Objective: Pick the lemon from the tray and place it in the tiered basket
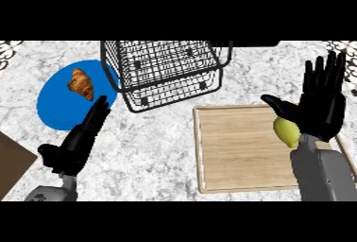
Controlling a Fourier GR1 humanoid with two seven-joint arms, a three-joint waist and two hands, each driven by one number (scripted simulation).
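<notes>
A yellow-green lemon (286,132) lies on the wooden tray (237,151) near its right side. My right hand (322,101) hovers over it with fingers straight and spread, the thumb reaching left above the lemon; the palm and wrist hide the lemon's right part. The black wire tiered basket (166,71) stands behind the tray, at the top centre. My left hand (80,139) stays open at the lower left, fingers pointing up, holding nothing.
A blue plate (59,101) with a croissant (81,83) lies at the left, next to the basket. A brown board's corner (12,165) shows at the left edge. The counter is white marble.
</notes>
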